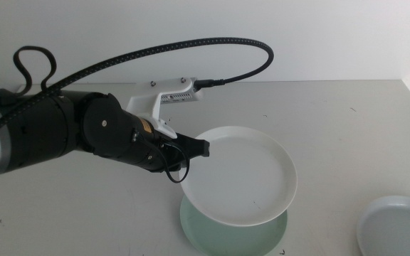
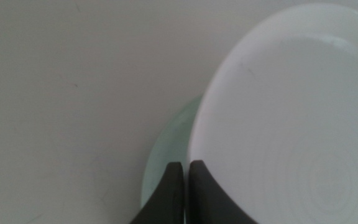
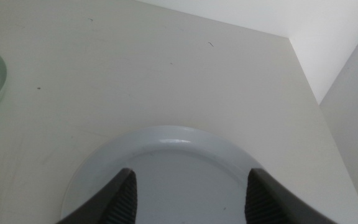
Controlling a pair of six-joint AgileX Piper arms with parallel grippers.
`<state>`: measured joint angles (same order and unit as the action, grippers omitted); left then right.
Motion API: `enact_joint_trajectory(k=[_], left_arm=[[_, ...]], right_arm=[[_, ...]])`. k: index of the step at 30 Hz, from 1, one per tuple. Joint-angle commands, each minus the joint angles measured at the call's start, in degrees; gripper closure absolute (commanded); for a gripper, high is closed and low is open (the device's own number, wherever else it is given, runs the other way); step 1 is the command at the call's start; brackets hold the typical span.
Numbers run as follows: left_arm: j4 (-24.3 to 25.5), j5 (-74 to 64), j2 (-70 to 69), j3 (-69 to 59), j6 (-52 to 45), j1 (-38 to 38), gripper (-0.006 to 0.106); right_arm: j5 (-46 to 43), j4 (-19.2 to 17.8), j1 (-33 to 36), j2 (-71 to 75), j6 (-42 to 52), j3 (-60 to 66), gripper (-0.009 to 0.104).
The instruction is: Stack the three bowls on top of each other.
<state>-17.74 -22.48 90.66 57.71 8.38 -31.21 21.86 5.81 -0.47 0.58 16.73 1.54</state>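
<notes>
- Left end effector (image 1: 199,148): clamped on near-left rim of white bowl (image 1: 242,174); in left wrist view jaws pinched almost together over rim edge.
- White bowl: carried clear of bench (image 1: 333,107), tilted, directly above mint green bowl (image 1: 219,233); overlaps most of it, only a crescent of green showing at left and near side.
- Whether white bowl touches mint green bowl anywhere: cannot tell; looks held above it, not seated.
- Mint green bowl: flat on bench, beneath white bowl.
- Right end effector (image 3: 191,186): spread wide, holding nothing, hovering over pale grey-blue bowl (image 3: 166,168); waiting.
- Pale grey-blue bowl (image 1: 397,227): on bench, well apart from mint green bowl, to its right, partly cut off by middle view's edge.
- Judged step: lowering and centring white bowl onto mint green bowl; first of two stackings, none finished.
- Risk: thin one-sided rim pinch with bowl cantilevered away from jaws; smooth plastic could rotate or slip out, dropping bowl off-centre.
- Risk: release while tilted; far edge lands first, bowl slides or rocks and ends askew on mint green rim instead of nested.
- Risk: white bowl centre sits offset toward far right of mint green bowl; descent without correction leaves one rim riding on the other.
- Risk: downward push on lower rim could scoot or tip mint green bowl across bench.
- Risk: poorly seated pair gives unstable base for pale grey-blue bowl afterwards.
</notes>
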Motion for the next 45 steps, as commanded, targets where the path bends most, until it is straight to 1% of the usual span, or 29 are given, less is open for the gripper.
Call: enact_joint_trajectory(k=[1,8,13,24,28,31,33,36,41,43,45], left_arm=[[-2.64,5.18,-1.86,-0.27,0.75,-0.37,0.1],[-3.12,8.27,-0.69,-4.01,0.7,-0.37,0.1],[-5.14,9.41,0.6,-5.31,0.56,-0.87,0.1],[-4.82,9.93,3.08,-5.31,0.51,-2.46,0.1],[-2.7,9.85,3.13,-5.31,0.64,-2.46,0.093],[-2.57,9.66,3.49,-5.31,0.64,-2.46,0.084],[-2.52,9.58,3.64,-5.31,0.64,-2.46,0.074],[-2.46,9.45,3.64,-5.31,0.57,-2.46,0.055],[-2.4,9.33,2.87,-5.25,0.39,-2.46,0.017],[-2.4,8.79,1.31,-5.2,-0.64,-2.46,0.005],[-2.4,7.91,-1.48,-5.13,-2.21,-2.46,-0.003]], right_arm=[[-3.51,-0.6,-0.46,1.55,0.78,-0.27,0.05],[-3.51,-0.6,-0.46,1.55,0.78,-0.27,0.05],[-3.51,-0.6,-0.46,1.55,0.78,-0.27,0.05],[-3.51,-0.6,-0.46,1.55,0.78,-0.27,0.05],[-3.51,-0.6,-0.46,1.55,0.78,-0.27,0.05],[-3.51,-0.6,-0.46,1.55,0.78,-0.27,0.05],[-3.51,-0.6,-0.46,1.55,0.78,-0.27,0.05],[-3.51,-0.6,-0.46,1.55,0.78,-0.27,0.05],[-3.51,-0.6,-0.46,1.55,0.78,-0.27,0.05],[-3.51,-0.6,-0.46,1.55,0.78,-0.27,0.05],[-3.51,-0.6,-0.46,1.55,0.78,-0.27,0.05]])
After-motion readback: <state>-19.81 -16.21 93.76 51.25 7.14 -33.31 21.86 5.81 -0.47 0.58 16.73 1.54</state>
